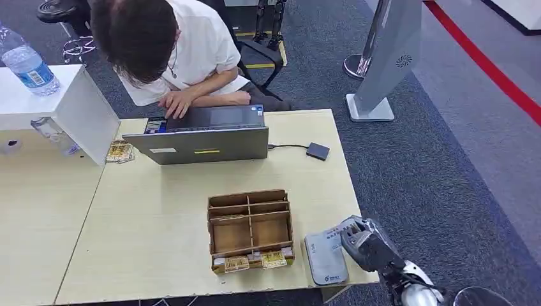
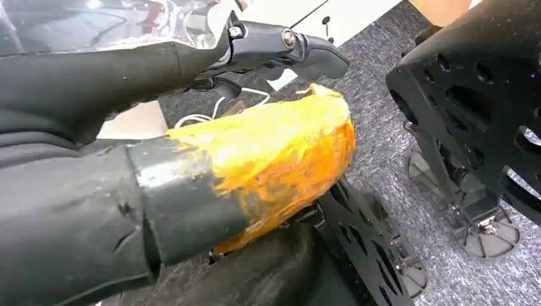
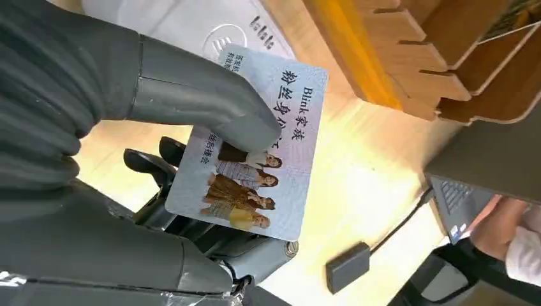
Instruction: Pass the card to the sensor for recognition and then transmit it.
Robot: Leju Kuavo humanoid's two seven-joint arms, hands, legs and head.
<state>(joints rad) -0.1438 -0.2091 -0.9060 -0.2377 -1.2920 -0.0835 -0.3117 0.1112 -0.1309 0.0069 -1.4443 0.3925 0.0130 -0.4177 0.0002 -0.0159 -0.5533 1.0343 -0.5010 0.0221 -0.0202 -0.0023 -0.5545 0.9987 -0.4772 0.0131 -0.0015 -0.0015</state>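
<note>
Probably an office: grey carpet (image 1: pixel 440 166), pale desk (image 1: pixel 159 217), person (image 1: pixel 172 44) at a laptop (image 1: pixel 204 137).

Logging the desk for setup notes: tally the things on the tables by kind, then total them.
Grey laptop: 1
Small dark box on the laptop cable: 1
Brown cardboard divided organiser: 1
Grey flat card sensor pad: 1
Printed photo card, held by the right hand: 1
Clear plastic water bottle: 1
Gold printed cards, by the laptop and at the organiser's front: at least 3
Total: at least 9

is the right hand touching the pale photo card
Touching: in the right wrist view the right hand's thick grey thumb presses on the pale printed photo card's face, dark fingers behind it.
</note>
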